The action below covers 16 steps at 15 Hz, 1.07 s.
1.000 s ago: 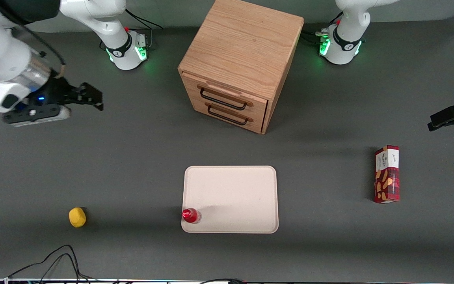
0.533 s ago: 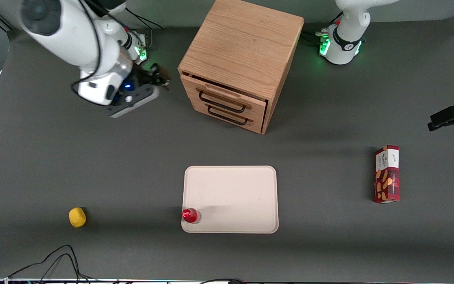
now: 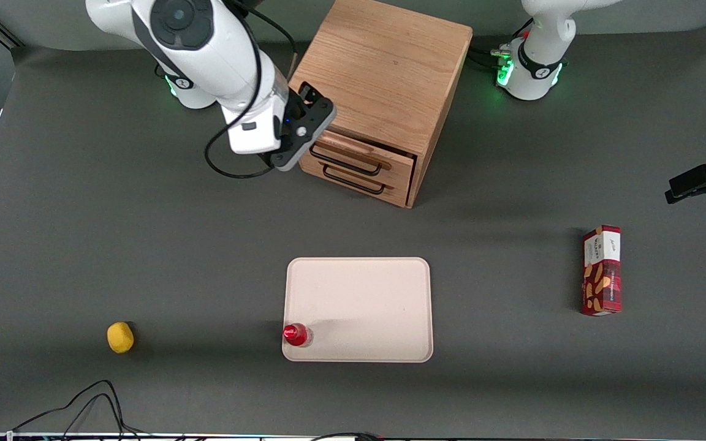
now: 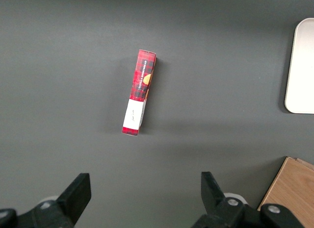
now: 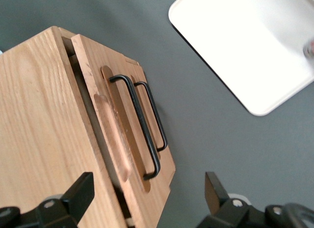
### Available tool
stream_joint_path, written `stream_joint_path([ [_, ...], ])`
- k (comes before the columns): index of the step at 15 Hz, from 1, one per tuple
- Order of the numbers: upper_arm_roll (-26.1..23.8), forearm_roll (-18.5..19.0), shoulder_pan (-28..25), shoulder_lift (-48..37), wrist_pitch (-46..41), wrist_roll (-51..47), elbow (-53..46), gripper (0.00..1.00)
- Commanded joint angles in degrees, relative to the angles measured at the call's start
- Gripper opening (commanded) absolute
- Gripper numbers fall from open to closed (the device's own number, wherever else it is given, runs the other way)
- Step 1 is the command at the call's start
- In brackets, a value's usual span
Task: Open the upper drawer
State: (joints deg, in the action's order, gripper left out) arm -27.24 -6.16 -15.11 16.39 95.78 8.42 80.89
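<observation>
The wooden cabinet (image 3: 383,67) stands at the back of the table. Its upper drawer (image 3: 365,150), light oak with a thin black bar handle (image 3: 347,160), sits above the lower drawer (image 3: 362,184). A narrow gap shows along the upper drawer's edge in the right wrist view (image 5: 105,115), where its handle (image 5: 142,132) lies beside the lower handle (image 5: 157,117). My right gripper (image 3: 310,122) hovers at the cabinet's front corner toward the working arm's end, just above the upper drawer. It is open and empty (image 5: 147,191), its fingers straddling the drawer front without touching the handle.
A pale tray (image 3: 359,269) lies nearer the front camera, with a red-capped bottle (image 3: 296,334) on its corner. A yellow fruit (image 3: 120,337) lies toward the working arm's end. A red snack box (image 3: 602,269) lies toward the parked arm's end, also in the left wrist view (image 4: 140,90).
My right arm has swung in from the working arm's end of the table to the cabinet's front corner. The upper drawer has come out slightly; the cabinet has not moved.
</observation>
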Motion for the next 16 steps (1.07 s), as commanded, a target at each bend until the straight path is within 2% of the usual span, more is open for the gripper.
stream_joint_path([
  [1,-0.97,3.69,-0.88,3.73,1.86,8.96,-2.93,1.00],
  [13,-1.59,5.45,-2.64,6.63,5.03,15.14,1.54,1.00],
  [16,-1.76,8.00,-2.64,6.98,7.22,15.22,4.00,1.00],
])
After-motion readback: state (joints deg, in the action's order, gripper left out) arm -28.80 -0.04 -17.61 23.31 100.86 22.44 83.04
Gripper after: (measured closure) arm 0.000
